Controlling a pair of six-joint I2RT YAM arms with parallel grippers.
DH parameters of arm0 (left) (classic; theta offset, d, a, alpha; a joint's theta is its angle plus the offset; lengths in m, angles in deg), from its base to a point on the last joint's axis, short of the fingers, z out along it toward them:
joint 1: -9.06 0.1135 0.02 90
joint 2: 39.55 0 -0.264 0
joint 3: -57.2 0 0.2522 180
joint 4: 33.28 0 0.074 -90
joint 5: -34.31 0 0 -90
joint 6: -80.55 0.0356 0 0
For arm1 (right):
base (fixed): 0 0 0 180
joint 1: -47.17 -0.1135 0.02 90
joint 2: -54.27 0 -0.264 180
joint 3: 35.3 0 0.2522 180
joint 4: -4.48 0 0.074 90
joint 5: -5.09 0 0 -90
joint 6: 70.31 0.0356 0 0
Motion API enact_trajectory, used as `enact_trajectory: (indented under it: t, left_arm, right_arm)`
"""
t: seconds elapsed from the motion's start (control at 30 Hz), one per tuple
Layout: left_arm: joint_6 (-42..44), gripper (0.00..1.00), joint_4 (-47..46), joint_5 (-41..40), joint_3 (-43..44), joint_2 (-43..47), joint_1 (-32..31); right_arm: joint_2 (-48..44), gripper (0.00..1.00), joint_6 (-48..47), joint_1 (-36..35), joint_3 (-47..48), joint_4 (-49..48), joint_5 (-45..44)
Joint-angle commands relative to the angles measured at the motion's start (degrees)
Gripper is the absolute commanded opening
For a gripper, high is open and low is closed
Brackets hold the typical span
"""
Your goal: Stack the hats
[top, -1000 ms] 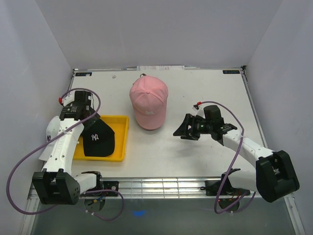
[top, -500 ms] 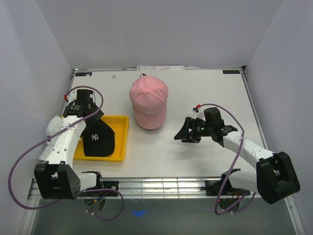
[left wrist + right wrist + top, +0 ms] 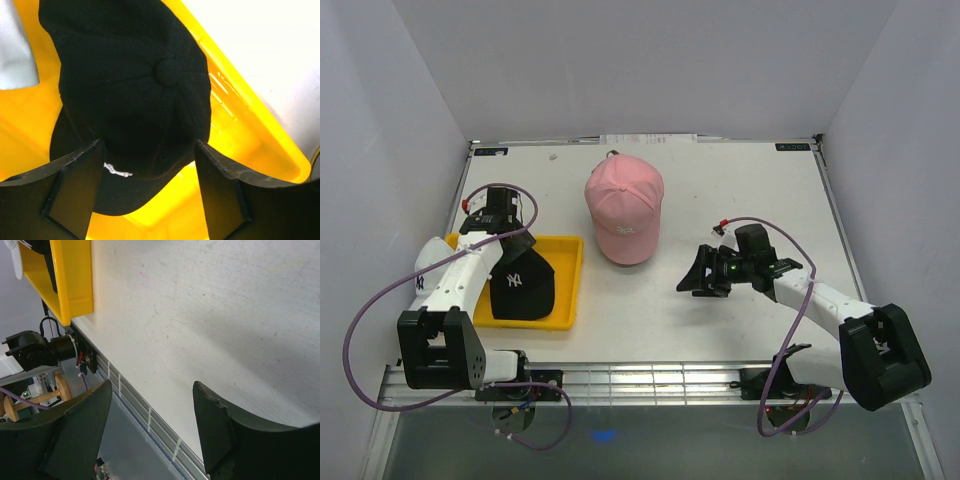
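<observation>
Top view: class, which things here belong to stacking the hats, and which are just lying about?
Belong to the job:
- pink hat, on the table
- black hat, in the yellow tray

Just lying about:
- yellow tray
- table

The top camera is looking down from high behind the near edge, far enough back to be taking in the whole table (image 3: 720, 190). The left wrist camera is pointing down at close range, past the left fingers (image 3: 75, 195), into the tray (image 3: 245, 120) and onto the black cap (image 3: 130, 85). The right wrist camera is facing low across the table, past the right fingers (image 3: 225, 435), toward the tray's corner and the table's near edge. All three views are sharing the tray.
</observation>
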Motion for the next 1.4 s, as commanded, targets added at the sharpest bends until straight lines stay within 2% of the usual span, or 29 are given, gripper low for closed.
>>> enact_trajectory:
  t: [0.0, 0.07, 0.2, 0.23, 0.3, 0.33, 0.47, 0.53, 0.57, 0.6, 0.9, 1.2, 1.37]
  left_arm:
    - [-0.46, 0.78, -1.97, 0.74, -0.74, 0.71, 0.36]
    - [-0.55, 0.74, -2.32, 1.35, -0.83, 0.71, 0.36]
    - [-0.38, 0.57, -2.59, 2.32, -1.27, 0.89, 0.36]
    - [-0.38, 0.49, -2.59, 2.41, -1.44, 1.23, 0.36]
    - [-0.20, 0.41, -2.59, 2.76, -1.44, 1.59, 0.36]
    - [-0.11, 0.34, -2.59, 2.76, -1.44, 1.68, 0.36]
    - [0.41, 0.17, -2.50, 3.98, -1.01, 2.82, 0.36]
    - [0.41, 0.11, -2.24, 4.34, -0.57, 3.26, 0.36]
    - [0.41, 0.03, -1.80, 4.69, -0.30, 3.61, 0.36]
    - [0.50, 0.00, -1.62, 5.56, 0.31, 4.13, 0.36]
    - [-0.90, 0.00, 2.42, 9.87, 5.85, 9.23, 0.36]
    - [-0.99, 0.00, 6.64, 13.83, 17.44, 11.96, 0.27]
    - [-0.90, 0.00, 8.83, 16.11, 25.96, 11.61, 0.27]
  right_arm:
    - [0.45, 0.72, -1.14, -0.14, -0.89, -2.35, 1.16]
    - [0.62, 0.71, -1.05, -0.23, -1.07, -2.53, 1.16]
    - [1.06, 0.70, -1.05, -0.14, -0.98, -2.71, 1.08]
    - [1.15, 0.70, -1.05, -0.14, -0.98, -2.79, 1.08]
    - [1.24, 0.70, -1.05, -0.14, -0.98, -2.88, 0.99]
    - [1.24, 0.70, -1.05, -0.14, -1.07, -2.88, 0.90]
    - [1.24, 0.70, -0.88, -0.14, -0.98, -2.97, 0.99]
    - [1.15, 0.70, -0.88, -0.14, -0.81, -2.97, 1.08]
    - [1.06, 0.70, -0.88, -0.14, -0.72, -2.88, 1.08]
    - [0.89, 0.70, -0.88, -0.23, -0.54, -2.80, 1.25]
    - [-0.52, 0.71, -1.23, -0.14, 4.73, 1.25, 0.90]
    - [-2.71, 0.72, 0.61, -1.89, 9.73, 1.95, 0.55]
    - [-3.59, 0.74, 2.02, -5.93, 15.70, 1.87, -1.46]
